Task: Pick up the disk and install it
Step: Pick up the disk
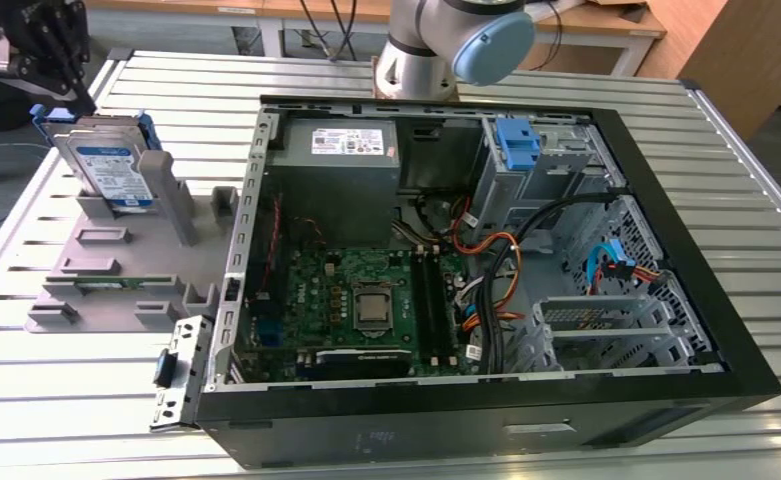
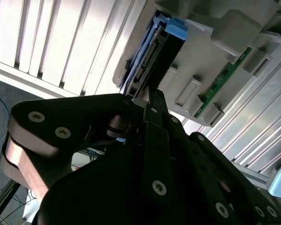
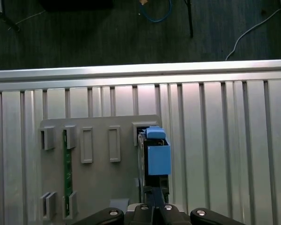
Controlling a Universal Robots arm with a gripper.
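Gripper (image 2: 149, 96): jaws drawn together with nothing seen between them; the tips sit close over the upper edge of the disk (image 1: 107, 165), contact not discernible.
Disk position: upright on edge in a slot of the grey holder (image 1: 123, 262), outside the computer case (image 1: 753, 388).
Disk appearance: flat silver metal, white-and-blue label facing out, blue plastic rails (image 3: 158, 157) along its sides.
Progress: pick-up not yet made, and the disk rests in its slot; installation not begun.
Surroundings: the holder lies on the slatted metal table (image 1: 57, 395); the open case is just beside it, toward the exterior view's right.
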